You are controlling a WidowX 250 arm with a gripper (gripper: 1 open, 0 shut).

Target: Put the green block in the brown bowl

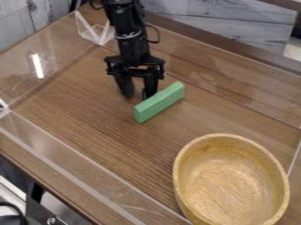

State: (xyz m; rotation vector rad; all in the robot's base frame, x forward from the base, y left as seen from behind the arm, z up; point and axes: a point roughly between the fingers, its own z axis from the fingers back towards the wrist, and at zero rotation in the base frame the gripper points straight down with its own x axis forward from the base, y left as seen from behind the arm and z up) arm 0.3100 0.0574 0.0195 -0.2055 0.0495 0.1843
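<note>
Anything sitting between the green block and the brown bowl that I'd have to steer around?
Nothing visible. Only bare wood tabletop lies between the green block and the brown bowl at lower right. The bowl looks empty, and the tool stands at the block's upper-left end.

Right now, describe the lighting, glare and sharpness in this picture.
Camera view: soft, even light; white glare streaks on the clear wall at left; the gripper is dark with little detail and casts a faint shadow on the wooden table; the green block and the brown bowl read clearly, though the whole picture is low-resolution and slightly soft.
</note>
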